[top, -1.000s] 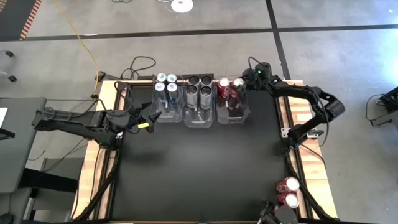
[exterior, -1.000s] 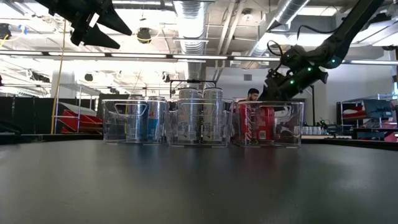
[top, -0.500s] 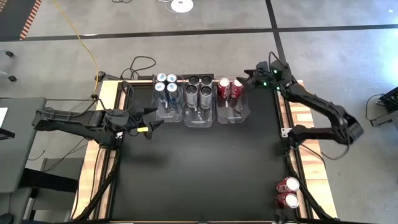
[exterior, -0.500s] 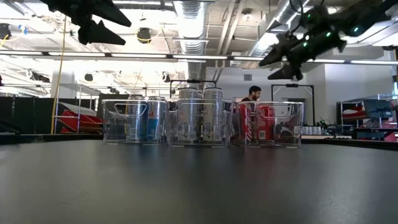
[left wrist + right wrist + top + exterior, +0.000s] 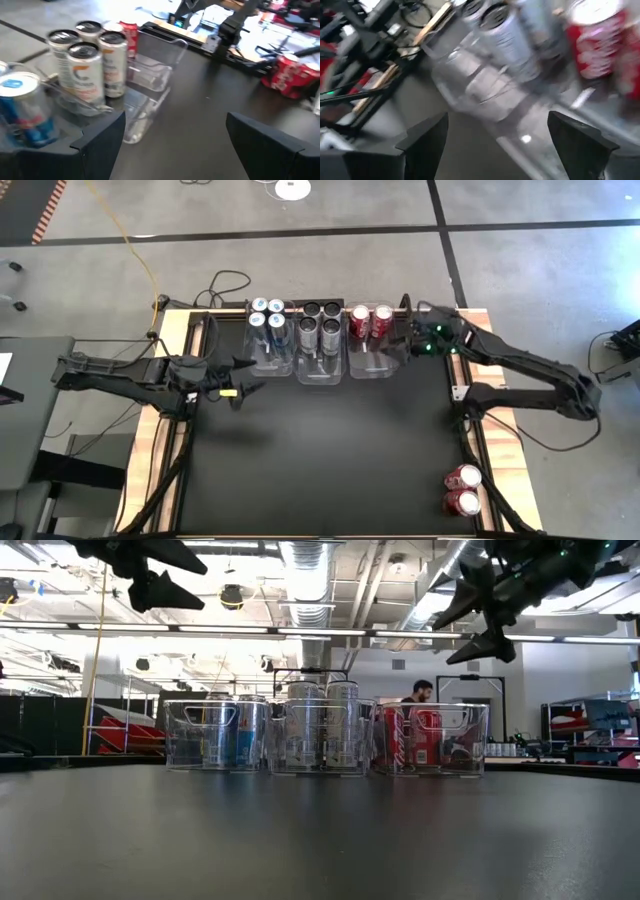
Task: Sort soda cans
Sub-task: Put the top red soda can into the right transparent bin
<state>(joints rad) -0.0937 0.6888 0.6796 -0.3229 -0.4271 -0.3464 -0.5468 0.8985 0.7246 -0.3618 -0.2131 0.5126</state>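
Clear plastic bins (image 5: 324,368) at upper centre hold soda cans (image 5: 321,324) grouped by colour, two red cans (image 5: 465,489) wait lower right, both right gripper (image 5: 412,345) and left gripper (image 5: 245,375) hang wide open, empty.

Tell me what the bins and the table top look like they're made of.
Bins: clear, glossy hard plastic by the look; the red cans show straight through the walls. Table top: a matte black sheet, possibly rubber or laminate, with light wood strips at its sides.
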